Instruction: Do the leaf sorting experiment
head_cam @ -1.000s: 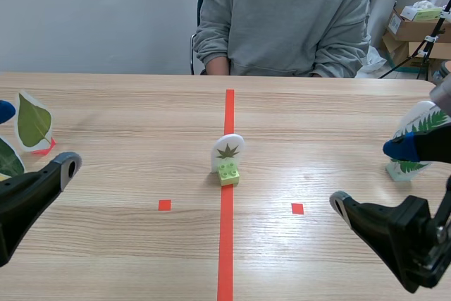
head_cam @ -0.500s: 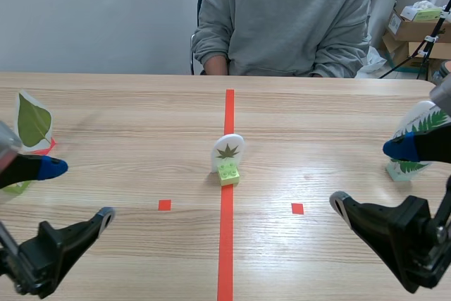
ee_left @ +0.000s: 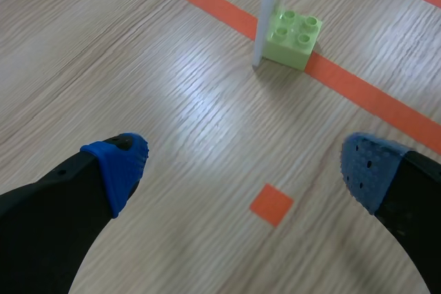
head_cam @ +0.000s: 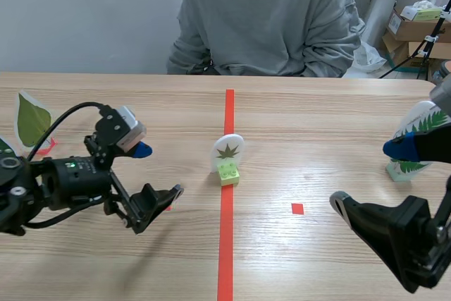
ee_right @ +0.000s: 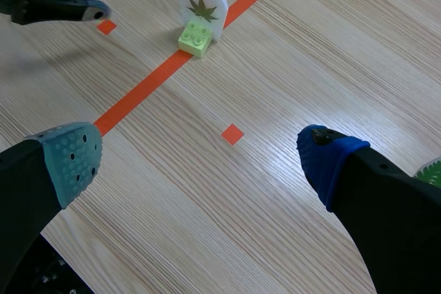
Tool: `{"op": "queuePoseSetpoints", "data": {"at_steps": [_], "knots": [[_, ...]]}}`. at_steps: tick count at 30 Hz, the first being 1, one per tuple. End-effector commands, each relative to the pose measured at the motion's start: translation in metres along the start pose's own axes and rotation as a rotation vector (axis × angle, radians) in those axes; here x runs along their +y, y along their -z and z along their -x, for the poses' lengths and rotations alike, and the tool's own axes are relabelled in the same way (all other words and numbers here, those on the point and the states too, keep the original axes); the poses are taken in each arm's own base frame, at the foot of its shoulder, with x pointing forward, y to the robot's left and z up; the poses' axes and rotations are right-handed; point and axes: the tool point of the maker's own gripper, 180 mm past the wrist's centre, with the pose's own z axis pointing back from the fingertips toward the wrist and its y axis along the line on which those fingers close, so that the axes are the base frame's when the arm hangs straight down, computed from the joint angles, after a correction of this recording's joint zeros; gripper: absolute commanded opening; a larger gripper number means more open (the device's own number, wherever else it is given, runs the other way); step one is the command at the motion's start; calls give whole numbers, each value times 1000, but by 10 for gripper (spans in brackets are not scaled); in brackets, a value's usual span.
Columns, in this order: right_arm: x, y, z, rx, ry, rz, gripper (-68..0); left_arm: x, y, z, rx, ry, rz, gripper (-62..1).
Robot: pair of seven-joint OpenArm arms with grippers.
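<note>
A white card with a brown leaf stands on a light green brick on the red centre line. My left gripper is open a short way to its left, level with the brick. In the left wrist view the brick and the edge-on card lie ahead of the open left gripper. My right gripper is open well above the table at the right. From the right wrist, the card and brick sit far ahead of the right gripper.
A green leaf card stands at the far left, and a fern leaf card at the far right behind the right gripper's blue pad. A person in a grey sweater sits across the table. Small orange squares mark the wood.
My left arm has swung in from the left edge toward the centre, and its open gripper now sits near the leaf card. The person has leaned to the left. The right arm has not moved.
</note>
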Motion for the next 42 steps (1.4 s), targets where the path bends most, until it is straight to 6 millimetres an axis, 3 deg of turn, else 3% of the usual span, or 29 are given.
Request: {"op": "queuePoseSetpoints", "data": {"at_steps": [1,11,21,27,42], "knots": [[-2,0,-4,-19,-4,1,-98,0,10,-21,-62,-7,-18,-11],[-2,0,-4,-19,-4,1,-98,-11,70,-38,-58,14,-28,-11],[-2,0,-4,-19,-4,1,-98,-12,89,-44,-59,1,-50,-17],[-2,0,-4,-19,-4,1,-98,-12,89,-45,-61,1,-51,-215],[-2,0,-4,-19,-4,1,-98,-24,96,-60,-113,-18,-33,-436]]}}
